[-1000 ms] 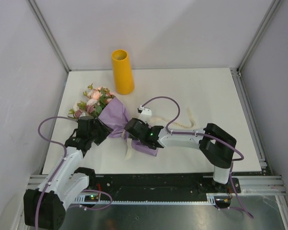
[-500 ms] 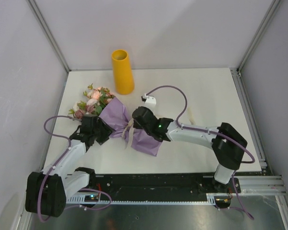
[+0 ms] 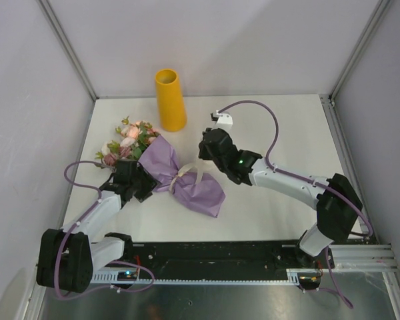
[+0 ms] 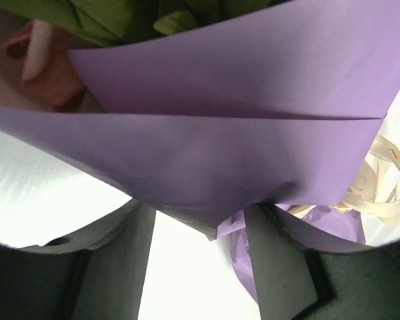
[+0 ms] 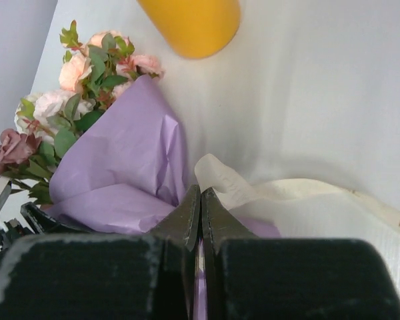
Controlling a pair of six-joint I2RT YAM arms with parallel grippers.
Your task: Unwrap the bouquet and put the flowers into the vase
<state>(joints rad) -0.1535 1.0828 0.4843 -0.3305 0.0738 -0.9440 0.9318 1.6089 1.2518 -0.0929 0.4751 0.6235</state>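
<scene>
The bouquet (image 3: pixel 187 185) lies on the table in lilac paper, and its flowers (image 3: pixel 128 141) point up-left toward the yellow vase (image 3: pixel 170 100). A cream ribbon (image 3: pixel 187 176) sits loosened at the bundle's waist. My left gripper (image 3: pixel 135 181) presses in at the wrap's left side. Its fingers (image 4: pixel 120 267) stand apart astride the paper (image 4: pixel 240 100), which hides their tips. My right gripper (image 3: pixel 205 157) hovers right of the waist. Its jaws (image 5: pixel 201 193) are shut on the ribbon (image 5: pixel 287 193), which trails off to the right. Flowers (image 5: pixel 87 73) and vase (image 5: pixel 190 23) lie beyond it.
The vase stands upright at the back edge of the white table (image 3: pixel 287 133), close to the flower heads. Grey walls close in on the left and the right. A purple cable (image 3: pixel 253 107) arcs over the right arm.
My right gripper has shut and drawn back up-right from over the paper, taking the ribbon along. The long ribbon tails no longer lie on the table. The left gripper has stayed at the wrap.
</scene>
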